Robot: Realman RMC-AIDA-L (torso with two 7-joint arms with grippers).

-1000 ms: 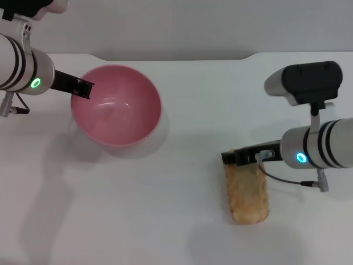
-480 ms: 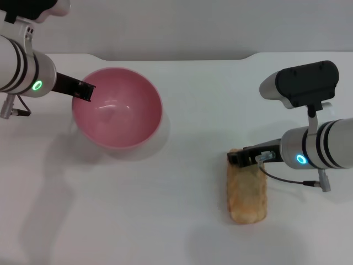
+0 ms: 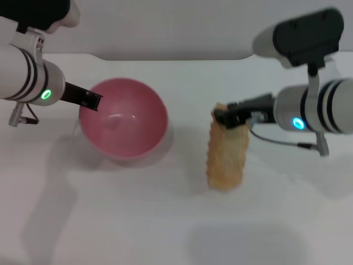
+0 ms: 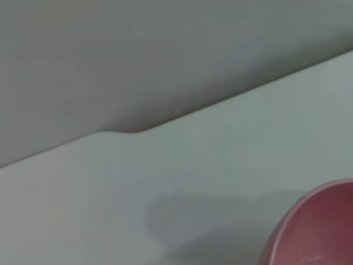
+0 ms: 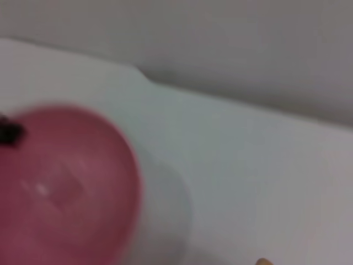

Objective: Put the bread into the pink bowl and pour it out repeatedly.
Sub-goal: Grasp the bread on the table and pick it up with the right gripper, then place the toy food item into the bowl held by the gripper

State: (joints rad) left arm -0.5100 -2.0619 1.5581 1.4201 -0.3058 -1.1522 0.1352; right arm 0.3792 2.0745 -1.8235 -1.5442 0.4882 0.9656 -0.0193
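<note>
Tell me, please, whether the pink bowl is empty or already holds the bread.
Empty. The pink bowl shows only bare interior, while the bread hangs from the right pincer beside it; the left pincer is at its rim.

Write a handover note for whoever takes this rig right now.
Right hand: shut on one end of the bread, which hangs off the table, right of the bowl.
Left hand: at the bowl's left rim; the grip looks closed on it, not certain.
Done: bread picked up.
Left: carry it over the empty bowl, drop it in, pour out, repeat.
</note>
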